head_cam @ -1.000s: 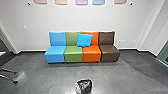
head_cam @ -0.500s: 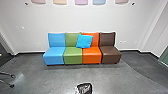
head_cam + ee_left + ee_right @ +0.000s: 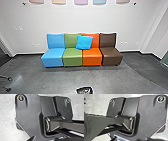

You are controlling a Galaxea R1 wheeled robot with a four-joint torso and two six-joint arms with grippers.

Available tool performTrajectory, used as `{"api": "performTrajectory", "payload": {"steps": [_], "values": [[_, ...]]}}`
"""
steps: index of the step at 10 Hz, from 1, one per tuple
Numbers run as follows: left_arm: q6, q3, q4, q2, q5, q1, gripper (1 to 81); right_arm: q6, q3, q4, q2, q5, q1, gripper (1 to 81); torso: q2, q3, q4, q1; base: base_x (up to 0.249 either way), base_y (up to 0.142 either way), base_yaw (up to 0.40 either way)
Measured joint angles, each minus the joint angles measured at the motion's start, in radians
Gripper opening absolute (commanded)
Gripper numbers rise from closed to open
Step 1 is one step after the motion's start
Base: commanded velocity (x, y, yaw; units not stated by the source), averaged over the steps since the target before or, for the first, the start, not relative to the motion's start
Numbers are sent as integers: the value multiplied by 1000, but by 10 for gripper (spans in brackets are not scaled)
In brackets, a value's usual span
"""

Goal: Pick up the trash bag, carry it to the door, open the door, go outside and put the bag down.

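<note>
The trash bag (image 3: 85,90) was on the gray floor (image 3: 62,77), low down and near the middle of the head view, with part of it cut off at the bottom. It looked black and shiny, with some pale bits on it. I could not tell what was inside. I could not tell if the left claw was spread or pressed together, and I could not tell for the right claw.

Past the bag, straight ahead, a row of four soft seats stood in the way, in front of the big white wall (image 3: 100,22). From left to right they were a blue seat (image 3: 52,58), a green seat (image 3: 72,58), an orange seat (image 3: 92,58) and a brown seat (image 3: 111,58). They stood side by side. A bright blue pillow (image 3: 84,42) leaned on the backs of the green and orange ones, right where they met.

Over at the left edge, dark chair legs (image 3: 6,78) with little wheels poked in across the floor, well apart from the bag. High on the wall was a line of pale colored boards (image 3: 81,2). A dark strip (image 3: 30,53) ran along the bottom of the wall.
</note>
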Motion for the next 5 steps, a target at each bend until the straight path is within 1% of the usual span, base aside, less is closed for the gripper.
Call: {"api": "performTrajectory", "payload": {"steps": [5], "values": [[0,0,0,0,0,0,811,0,0,0,3,0,0,811,0,0,0,0,169,0,0]]}}
